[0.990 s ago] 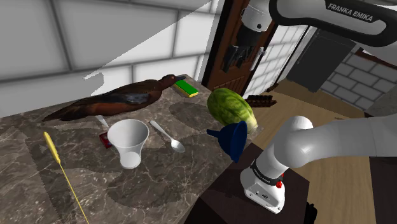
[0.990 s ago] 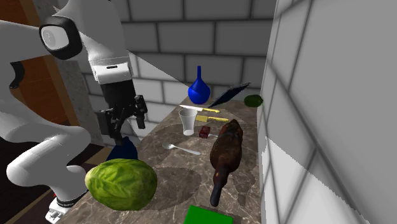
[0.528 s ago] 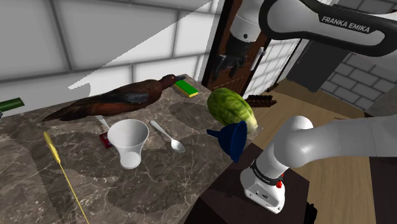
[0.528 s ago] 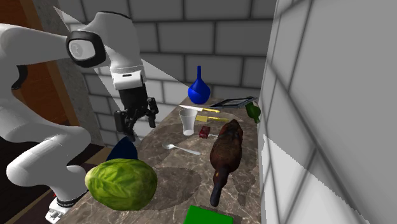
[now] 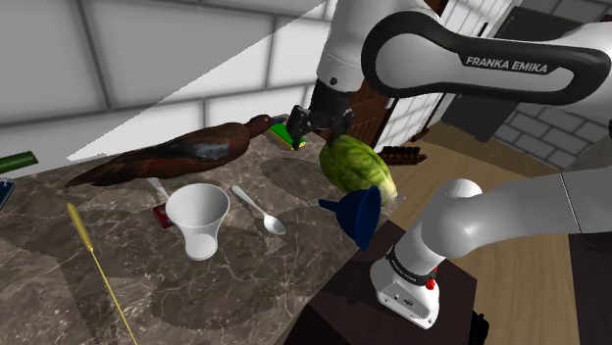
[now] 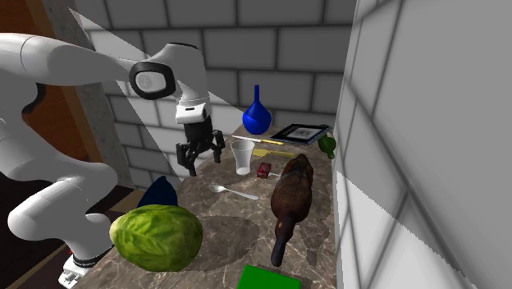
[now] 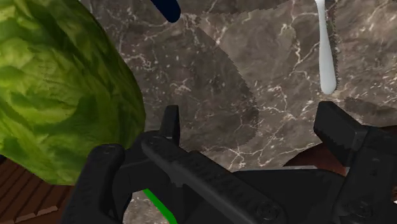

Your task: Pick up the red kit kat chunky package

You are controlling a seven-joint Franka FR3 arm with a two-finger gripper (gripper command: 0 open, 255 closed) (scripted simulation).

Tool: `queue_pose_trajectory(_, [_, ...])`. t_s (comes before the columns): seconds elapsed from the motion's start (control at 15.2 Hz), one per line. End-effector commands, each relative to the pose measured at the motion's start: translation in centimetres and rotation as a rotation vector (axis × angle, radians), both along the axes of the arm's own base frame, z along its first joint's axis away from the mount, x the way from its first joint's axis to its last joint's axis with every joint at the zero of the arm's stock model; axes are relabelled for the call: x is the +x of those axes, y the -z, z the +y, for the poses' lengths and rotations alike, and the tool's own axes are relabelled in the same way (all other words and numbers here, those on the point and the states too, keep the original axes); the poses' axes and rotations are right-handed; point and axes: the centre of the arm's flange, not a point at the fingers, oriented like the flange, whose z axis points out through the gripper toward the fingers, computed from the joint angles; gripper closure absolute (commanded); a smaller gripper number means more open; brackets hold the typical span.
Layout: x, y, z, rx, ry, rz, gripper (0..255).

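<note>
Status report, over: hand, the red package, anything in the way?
Hand open, empty, above the counter near the cabbage. Red package on counter, untouched, beside white cup. Cup and brown bird crowd it.

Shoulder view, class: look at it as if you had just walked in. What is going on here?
The open gripper hovers over the marble counter, close beside the cabbage, with nothing between its fingers. The red package lies on the counter beside the white cup, near the brown bird, well apart from the gripper. It has not yet been picked up.
</note>
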Motion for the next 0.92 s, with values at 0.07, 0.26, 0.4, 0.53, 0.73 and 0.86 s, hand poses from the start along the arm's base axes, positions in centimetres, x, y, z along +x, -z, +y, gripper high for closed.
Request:
queue_pose_trajectory(0.07, [1.0,1.7,3.5,0.013,0.093,0.001,0])
queue_pose_trajectory(0.26, [2.4,3.3,6.8,0.024,0.180,0.003,0])
queue_pose_trajectory(0.4, [3.5,4.3,8.9,0.032,0.238,0.004,0])
queue_pose_trajectory(0.53, [4.7,5.4,11.0,0.039,0.296,0.005,0])
queue_pose_trajectory(0.73, [6.7,6.9,14.0,0.050,0.383,0.007,0])
queue_pose_trajectory(0.86, [8.2,7.9,15.9,0.058,0.442,0.008,0])
